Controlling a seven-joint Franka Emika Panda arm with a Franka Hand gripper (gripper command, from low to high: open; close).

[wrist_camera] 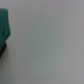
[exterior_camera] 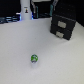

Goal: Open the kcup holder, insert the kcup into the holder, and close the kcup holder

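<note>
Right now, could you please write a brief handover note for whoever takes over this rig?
Gripper: visible at the top of the exterior view, and it looks open.
The kcup sits on the white table, near the front, apart from everything.
The kcup holder stands at the exterior view's far right and looks closed.
A teal shape shows at the wrist view's edge; I cannot identify it.
Done: nothing visible.
Left: open the holder, insert the kcup, close the holder.

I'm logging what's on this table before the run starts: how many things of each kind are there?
Small round green-topped kcup pod: 1
Black boxy kcup holder with pale rectangular front marks: 1
Total: 2

The gripper is in view in the exterior view.
</note>
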